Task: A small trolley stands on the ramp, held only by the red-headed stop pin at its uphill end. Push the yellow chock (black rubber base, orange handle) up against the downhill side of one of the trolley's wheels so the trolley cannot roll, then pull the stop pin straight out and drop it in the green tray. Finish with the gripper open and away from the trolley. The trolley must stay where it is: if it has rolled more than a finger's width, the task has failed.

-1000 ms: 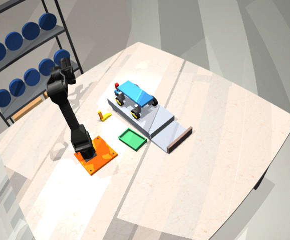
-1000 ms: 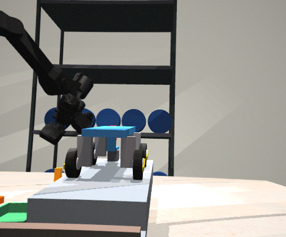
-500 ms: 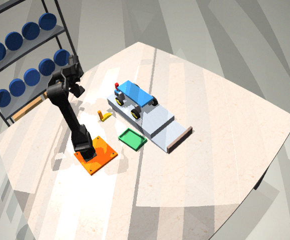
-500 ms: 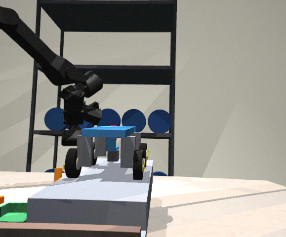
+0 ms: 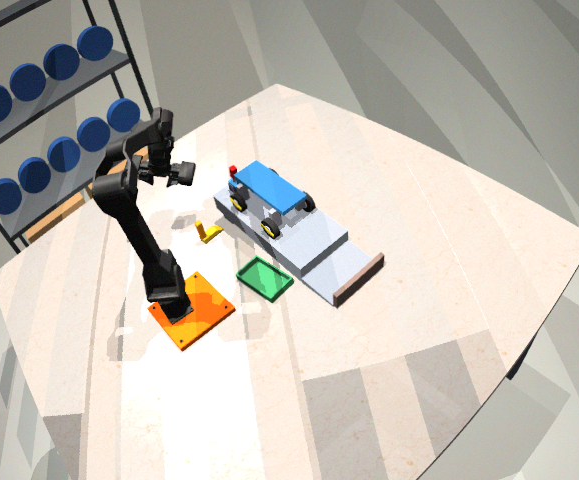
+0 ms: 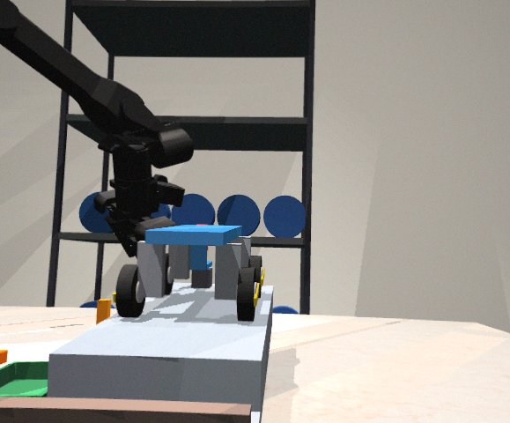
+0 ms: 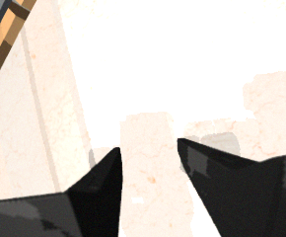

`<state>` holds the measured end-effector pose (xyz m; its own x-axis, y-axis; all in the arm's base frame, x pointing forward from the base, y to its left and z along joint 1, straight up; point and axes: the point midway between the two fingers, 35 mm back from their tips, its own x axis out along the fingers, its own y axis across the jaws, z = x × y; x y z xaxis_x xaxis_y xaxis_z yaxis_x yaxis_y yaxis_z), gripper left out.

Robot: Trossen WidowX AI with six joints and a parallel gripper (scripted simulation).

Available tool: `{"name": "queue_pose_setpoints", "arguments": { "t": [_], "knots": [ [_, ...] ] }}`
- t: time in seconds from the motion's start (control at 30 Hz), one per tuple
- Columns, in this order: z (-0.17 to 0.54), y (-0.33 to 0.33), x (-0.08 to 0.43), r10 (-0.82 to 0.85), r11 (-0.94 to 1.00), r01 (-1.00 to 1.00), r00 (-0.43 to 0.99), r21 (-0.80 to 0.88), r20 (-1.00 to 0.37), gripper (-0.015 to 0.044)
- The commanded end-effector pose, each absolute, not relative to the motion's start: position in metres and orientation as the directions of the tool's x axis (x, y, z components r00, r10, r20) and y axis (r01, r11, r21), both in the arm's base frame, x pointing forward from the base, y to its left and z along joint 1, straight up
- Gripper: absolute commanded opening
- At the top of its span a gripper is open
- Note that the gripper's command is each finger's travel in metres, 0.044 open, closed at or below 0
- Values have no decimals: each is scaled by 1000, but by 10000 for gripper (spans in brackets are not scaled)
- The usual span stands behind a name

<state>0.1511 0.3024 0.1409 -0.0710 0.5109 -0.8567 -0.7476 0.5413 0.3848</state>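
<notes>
Trolley [image 5: 270, 187] [image 6: 193, 234] on ramp [image 5: 299, 240] [image 6: 154, 338], pin's red head [image 5: 233, 171] clearest from top.

The yellow chock [image 5: 210, 234] [image 6: 103, 310] lies on the table beside the ramp.

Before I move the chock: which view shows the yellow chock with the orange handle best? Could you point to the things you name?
Top view: the yellow chock with the orange handle [image 5: 210, 235] [image 6: 103, 310] shows base and upright handle, on the tabletop beside the ramp. Exterior shows mainly the handle, the rest mostly hidden behind the ramp. Wrist doesn't show it.
</notes>
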Motion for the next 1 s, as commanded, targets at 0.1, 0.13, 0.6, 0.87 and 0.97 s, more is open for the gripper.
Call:
{"name": "queue_pose_setpoints", "arguments": {
  "t": [0.1, 0.13, 0.6, 0.87, 0.97],
  "knots": [
    [143, 252, 166, 355, 372, -917, 2, 140, -935, 190],
    [143, 246, 167, 333, 345, -932, 7, 115, -943, 190],
    [152, 157, 168, 19, -143, -989, 25, -27, -1000, 190],
    [152, 156, 168, 15, -150, -988, 25, -27, -1000, 190],
    [150, 157, 168, 15, -150, -988, 25, -27, -1000, 190]
  ]
}}
